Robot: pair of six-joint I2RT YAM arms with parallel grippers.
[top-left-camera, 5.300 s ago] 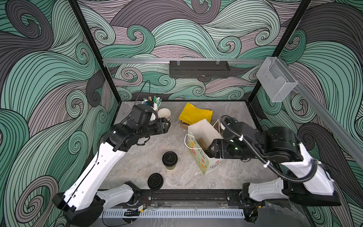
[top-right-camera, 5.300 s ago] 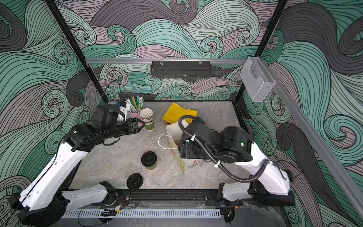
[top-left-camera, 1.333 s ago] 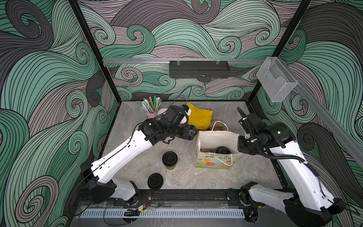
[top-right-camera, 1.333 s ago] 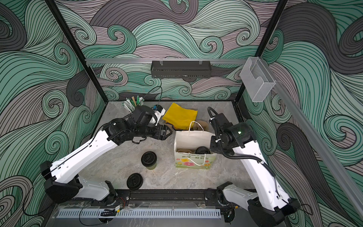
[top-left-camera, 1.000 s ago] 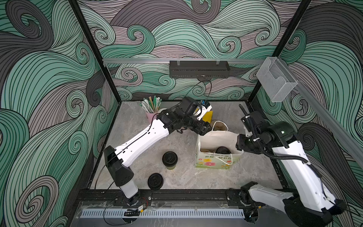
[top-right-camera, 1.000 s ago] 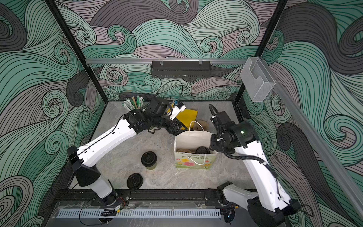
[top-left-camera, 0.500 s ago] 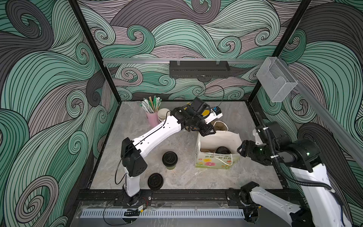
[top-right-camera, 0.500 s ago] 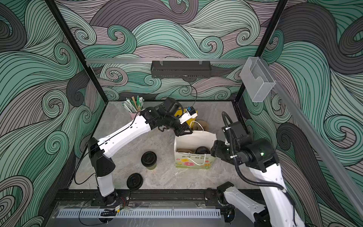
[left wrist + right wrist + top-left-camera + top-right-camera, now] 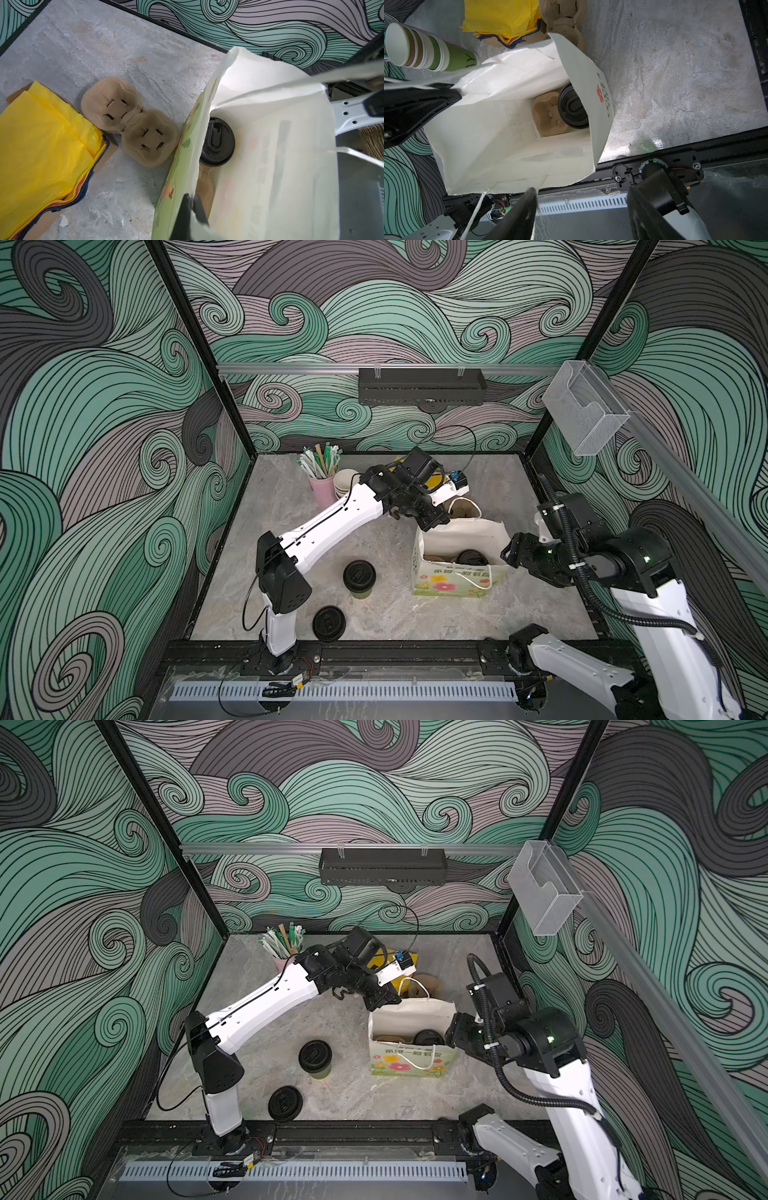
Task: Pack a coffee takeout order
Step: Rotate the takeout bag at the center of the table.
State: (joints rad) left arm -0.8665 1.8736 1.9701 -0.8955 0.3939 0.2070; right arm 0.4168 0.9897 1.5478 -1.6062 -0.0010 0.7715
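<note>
The left gripper (image 9: 190, 199) is pinched shut on the top rim of the white paper bag with a flower print and cord handles (image 9: 457, 539), at the bag's back corner on the left arm's side. The right gripper (image 9: 581, 190) hovers just off the opposite end of the bag with its jaws spread wide and nothing between them; one finger (image 9: 529, 199) sits just below the bag's rim.

The bag stands upright with its mouth open. Inside, at the bottom, an olive-green paper cup with a round black plastic lid (image 9: 573, 110) sits in one pocket of a brown moulded-pulp cup carrier (image 9: 548, 116). A second brown pulp carrier (image 9: 128, 120) lies flat on the grey stone-look tabletop (image 9: 291, 497) just behind the bag, touching its printed wall. Beyond that carrier lies the stack of folded bright yellow paper napkins (image 9: 41, 145).

Off the bag's left-arm end, toward the back, stands a stack of lidless olive-green paper cups (image 9: 431, 54), with a pink cup of wrapped straws (image 9: 322, 489) beside it. In front of the bag on that same side stand another lidded olive-green cup (image 9: 359, 578) and, farther from the bag, a loose black lid (image 9: 329, 623).
</note>
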